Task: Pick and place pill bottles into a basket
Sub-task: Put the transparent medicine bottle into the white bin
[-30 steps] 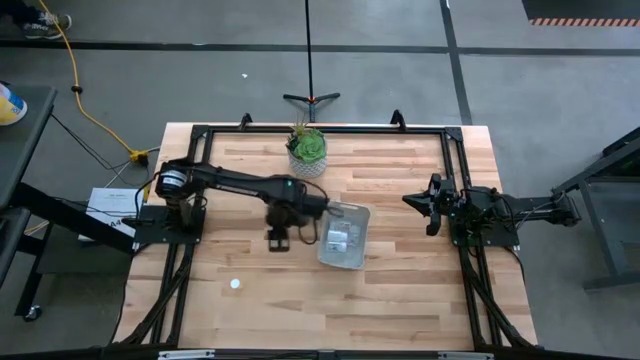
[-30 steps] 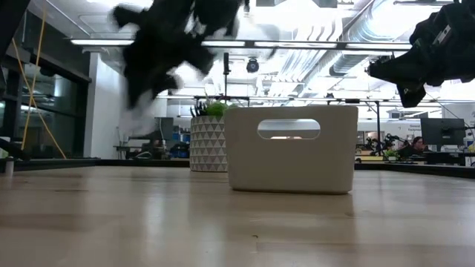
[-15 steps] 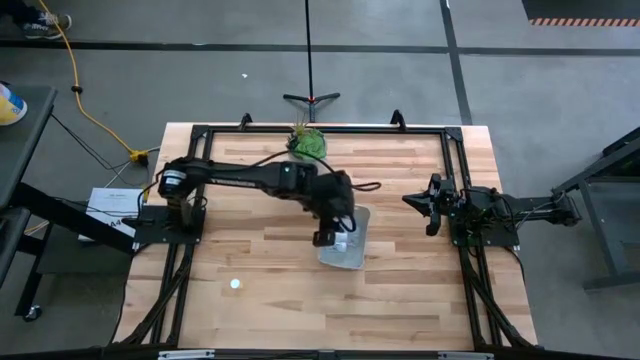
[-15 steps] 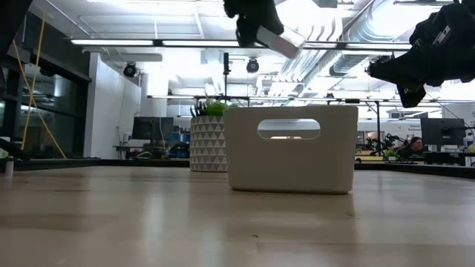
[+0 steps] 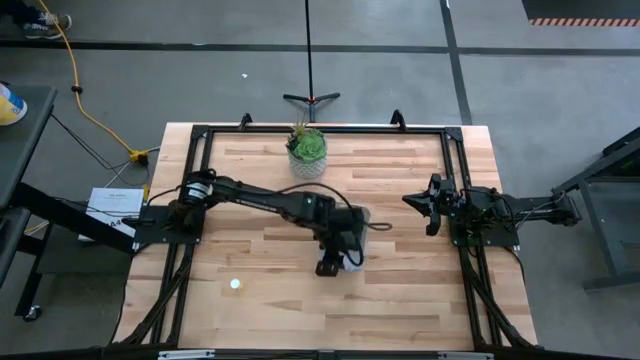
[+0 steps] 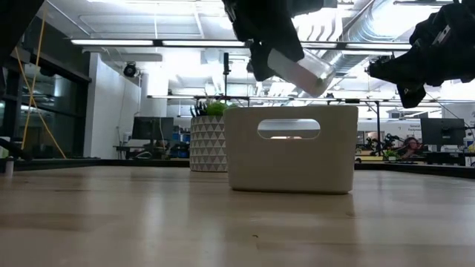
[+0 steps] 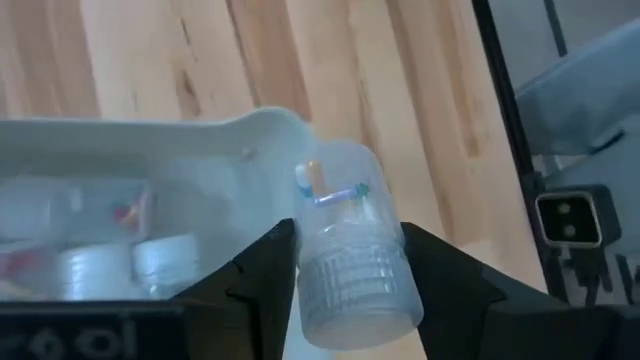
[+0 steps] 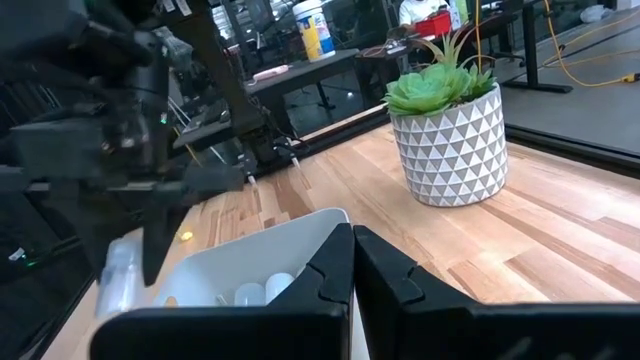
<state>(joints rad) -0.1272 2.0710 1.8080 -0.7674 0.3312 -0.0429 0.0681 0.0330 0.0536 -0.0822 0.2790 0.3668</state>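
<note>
Your left gripper (image 7: 340, 275) hangs above the basket (image 5: 356, 222), near the middle of the surface (image 5: 400, 290), with its fingers (image 7: 262, 275) closed snugly around a pill bottle (image 7: 352, 255). In the low view that bottle (image 6: 299, 68) sits tilted, clear of the basket's (image 6: 291, 148) rim. From the left wrist view it is poised over the basket's (image 7: 150, 140) corner rather than its middle, with bare wood beyond. Several bottles (image 7: 160, 260) already lie inside. A small, flat round thing lies on the surface at about 8 o'clock from the basket.

Your risk is the release point: let go here and the bottle could clip the rim and bounce out, or roll away. I'd judge a shift toward the basket's centre safer. A drop from this height may also jostle the bottles inside.

Your right gripper (image 5: 432, 204) rests at 3 o'clock, well apart, its fingers (image 8: 330, 275) pressed together and holding nothing. The potted plant (image 5: 306, 150) stands at 12 o'clock, out of the way.
</note>
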